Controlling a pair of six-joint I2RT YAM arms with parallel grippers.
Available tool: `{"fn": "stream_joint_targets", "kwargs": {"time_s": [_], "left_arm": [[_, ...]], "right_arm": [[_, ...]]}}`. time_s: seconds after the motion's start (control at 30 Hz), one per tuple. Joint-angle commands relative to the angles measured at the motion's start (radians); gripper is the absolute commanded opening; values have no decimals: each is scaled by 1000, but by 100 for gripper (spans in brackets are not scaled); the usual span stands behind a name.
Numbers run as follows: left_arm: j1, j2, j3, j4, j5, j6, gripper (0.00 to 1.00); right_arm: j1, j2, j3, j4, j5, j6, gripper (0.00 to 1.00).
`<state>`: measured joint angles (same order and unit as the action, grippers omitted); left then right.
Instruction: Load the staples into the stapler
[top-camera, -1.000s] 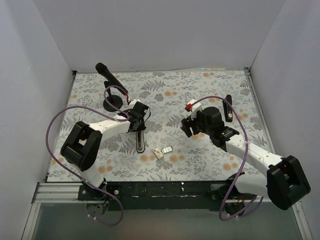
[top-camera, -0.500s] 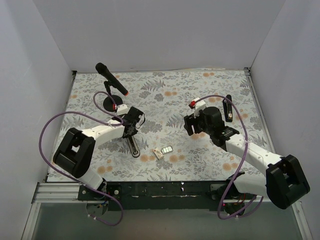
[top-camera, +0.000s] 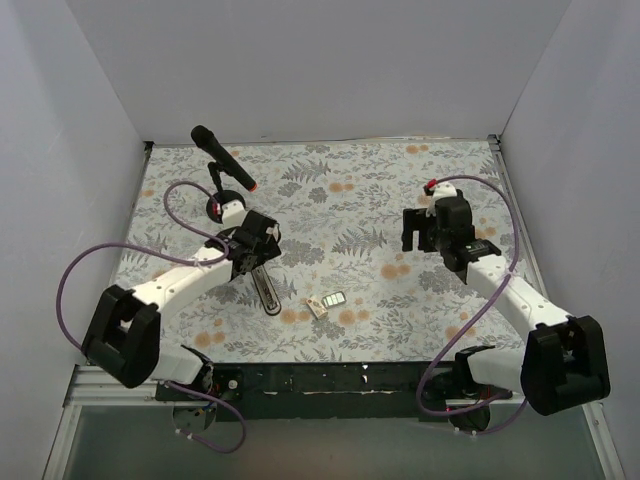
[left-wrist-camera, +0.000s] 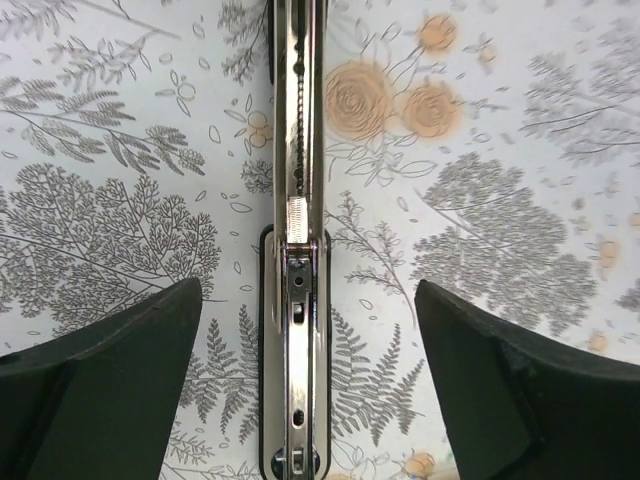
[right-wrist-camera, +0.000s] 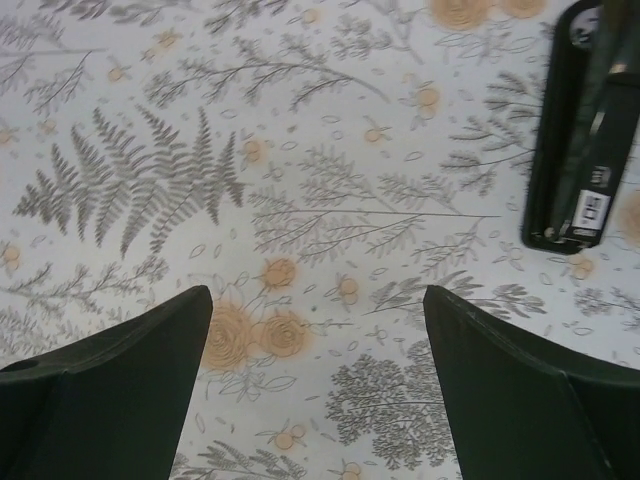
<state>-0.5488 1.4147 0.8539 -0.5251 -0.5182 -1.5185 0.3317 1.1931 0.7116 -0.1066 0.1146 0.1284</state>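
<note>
The stapler (left-wrist-camera: 298, 300) lies flat on the floral cloth (top-camera: 350, 200), silver rail bared, and no staple block shows in it. The staples (top-camera: 328, 302) sit near its front end, apart from it. The left gripper (left-wrist-camera: 309, 288) straddles the rail, fingers spread and empty. The right gripper (right-wrist-camera: 316, 292), also spread and empty, hangs well away. By my reckoning, pick-up and loading both remain.
</note>
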Motion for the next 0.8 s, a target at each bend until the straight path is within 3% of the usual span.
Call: {"fn": "stream_joint_targets", "kwargs": {"time_s": [0.0,0.23,0.43,0.53,0.77], "left_arm": [[4,-184,40,-4,-60,117,98],[4,-518,-55,190,35,472,98],[4,-727,-248,371,216,595,98],[4,-755,-271,402,303,655,98],[3,-703,-271,407,339,669,98]], "right_arm": [[-100,34,110,-76,98,27,95],[-227,195,274,-94,201,-4,90],[-313,423,462,-111,189,-42,86],[-356,528,560,-122,163,-67,83],[-382,690,669,-100,41,-116,73]]}}
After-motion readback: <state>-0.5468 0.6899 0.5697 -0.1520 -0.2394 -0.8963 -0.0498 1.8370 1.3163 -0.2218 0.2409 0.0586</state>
